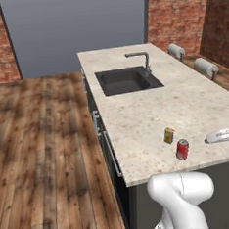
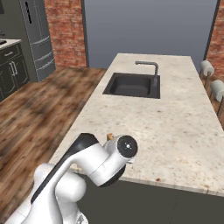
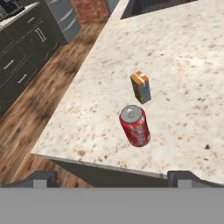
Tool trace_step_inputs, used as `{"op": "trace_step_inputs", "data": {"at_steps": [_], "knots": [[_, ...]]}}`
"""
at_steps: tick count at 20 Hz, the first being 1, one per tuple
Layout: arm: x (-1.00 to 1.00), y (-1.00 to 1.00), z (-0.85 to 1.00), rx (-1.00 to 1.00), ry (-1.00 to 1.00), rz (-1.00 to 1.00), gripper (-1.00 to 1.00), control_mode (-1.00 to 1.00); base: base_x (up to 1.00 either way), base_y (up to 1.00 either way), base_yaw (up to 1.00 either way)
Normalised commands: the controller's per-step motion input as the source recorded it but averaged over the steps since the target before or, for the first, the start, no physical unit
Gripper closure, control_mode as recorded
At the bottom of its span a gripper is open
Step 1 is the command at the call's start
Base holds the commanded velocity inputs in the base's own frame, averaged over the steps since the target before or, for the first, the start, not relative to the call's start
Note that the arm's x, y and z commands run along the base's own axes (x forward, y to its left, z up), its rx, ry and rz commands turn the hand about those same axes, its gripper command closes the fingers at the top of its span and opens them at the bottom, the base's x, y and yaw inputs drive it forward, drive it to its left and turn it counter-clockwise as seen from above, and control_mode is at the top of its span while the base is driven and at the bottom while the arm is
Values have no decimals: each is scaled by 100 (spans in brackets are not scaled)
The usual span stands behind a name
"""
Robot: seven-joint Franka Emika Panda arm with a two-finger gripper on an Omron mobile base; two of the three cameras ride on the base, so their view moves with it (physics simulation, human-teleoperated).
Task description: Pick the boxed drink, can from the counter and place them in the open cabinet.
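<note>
The red can (image 1: 182, 149) (image 3: 135, 125) stands near the front edge of the beige counter (image 1: 145, 109) (image 3: 192, 57). The orange-yellow boxed drink (image 1: 169, 135) (image 3: 141, 87) stands upright just behind it, a small gap between them. In the hand view my gripper (image 3: 113, 177) hangs above the counter's near edge, looking down on both. It is open wide with nothing between its fingertips (image 3: 43, 176), and it touches neither. A tall grey fridge (image 2: 38, 39) with long silver handles stands far off to the left; I cannot make out the cabinet's shelf bay.
A dark sink (image 1: 127, 80) (image 2: 133, 85) with a curved faucet (image 1: 142, 59) is set in the far half of the counter. White-backed stools (image 1: 205, 68) line its right side. Dark drawer units (image 2: 12, 68) (image 3: 26, 48) stand left, across the wooden floor (image 1: 41, 157).
</note>
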Motion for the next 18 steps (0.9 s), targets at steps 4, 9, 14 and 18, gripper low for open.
{"op": "trace_step_inputs", "data": {"at_steps": [4,9,14,18], "knots": [[0,0,-17,2,-21,15,-100,-100,0,0,0],[0,-1,-21,1,-17,13,-100,-100,0,0,0],[0,-12,-19,0,-14,13,-100,-100,0,0,0],[0,-13,-21,1,-13,13,-100,-100,0,0,0]]}}
